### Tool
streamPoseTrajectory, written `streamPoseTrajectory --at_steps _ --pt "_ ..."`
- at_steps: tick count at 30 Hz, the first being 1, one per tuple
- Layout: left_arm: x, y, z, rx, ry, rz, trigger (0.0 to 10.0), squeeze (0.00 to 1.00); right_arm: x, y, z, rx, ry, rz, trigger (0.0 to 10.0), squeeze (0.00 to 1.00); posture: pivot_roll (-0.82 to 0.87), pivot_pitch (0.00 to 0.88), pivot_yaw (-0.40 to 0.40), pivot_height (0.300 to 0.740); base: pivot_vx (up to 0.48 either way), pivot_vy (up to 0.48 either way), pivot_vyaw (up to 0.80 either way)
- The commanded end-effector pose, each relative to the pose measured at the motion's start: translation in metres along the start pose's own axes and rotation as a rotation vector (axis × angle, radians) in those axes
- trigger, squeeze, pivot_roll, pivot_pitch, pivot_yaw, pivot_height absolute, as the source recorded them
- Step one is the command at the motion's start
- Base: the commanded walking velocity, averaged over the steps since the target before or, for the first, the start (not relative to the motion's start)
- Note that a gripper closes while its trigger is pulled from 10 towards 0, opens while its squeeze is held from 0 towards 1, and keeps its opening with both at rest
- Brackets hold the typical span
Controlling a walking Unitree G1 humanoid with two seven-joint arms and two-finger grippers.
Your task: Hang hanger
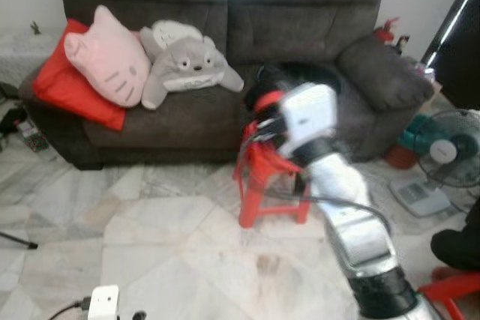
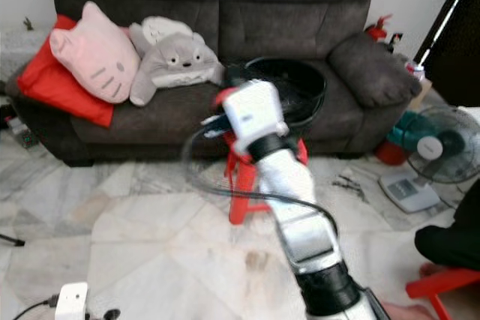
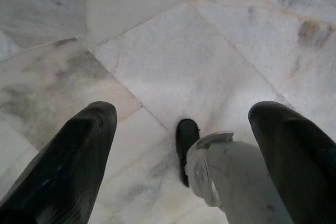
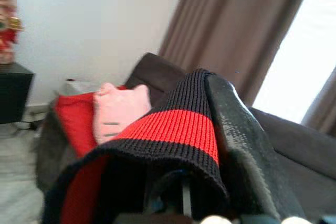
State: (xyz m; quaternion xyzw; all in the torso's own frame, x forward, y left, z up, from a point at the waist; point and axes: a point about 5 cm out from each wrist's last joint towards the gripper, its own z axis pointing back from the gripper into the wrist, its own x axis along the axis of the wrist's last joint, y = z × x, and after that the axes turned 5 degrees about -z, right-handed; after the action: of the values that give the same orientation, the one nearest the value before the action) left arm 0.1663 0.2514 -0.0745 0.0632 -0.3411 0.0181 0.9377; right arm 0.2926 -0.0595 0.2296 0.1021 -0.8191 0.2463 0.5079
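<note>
My right arm is raised in front of me, its white wrist block over the red stool. A black knitted garment with a red stripe hangs on my right gripper, which is shut on it. The cloth covers one finger, and the other black finger shows beside it. I cannot make out a hanger under the cloth. In the head views the garment shows as red and black just beyond the wrist block. My left gripper hangs low over the marble floor, open and empty.
A black round basket sits on a red stool in front of the dark sofa. Pink, red and grey cushions lie on its left. A fan and scale stand at right. My own foot is below the left gripper.
</note>
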Motion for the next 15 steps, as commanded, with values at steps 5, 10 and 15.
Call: streamPoseTrajectory --at_steps 5,10,15 --pt "0.0 -0.003 -0.001 -0.008 0.004 -0.015 10.0 0.0 -0.019 0.008 0.012 0.091 0.077 0.009 10.0 0.0 -0.05 0.0 -0.051 0.716 0.0 0.0 0.0" --pt "0.0 -0.003 -0.001 -0.011 0.007 -0.019 10.0 0.0 -0.031 0.031 0.025 0.333 0.162 -0.011 10.0 0.0 -0.05 0.0 -0.051 0.716 0.0 0.0 0.0" --pt "0.0 -0.003 -0.001 -0.004 0.01 -0.022 10.0 0.0 -0.037 0.056 0.041 0.54 0.228 -0.088 10.0 0.0 -0.05 0.0 -0.049 0.716 0.0 0.0 0.0"
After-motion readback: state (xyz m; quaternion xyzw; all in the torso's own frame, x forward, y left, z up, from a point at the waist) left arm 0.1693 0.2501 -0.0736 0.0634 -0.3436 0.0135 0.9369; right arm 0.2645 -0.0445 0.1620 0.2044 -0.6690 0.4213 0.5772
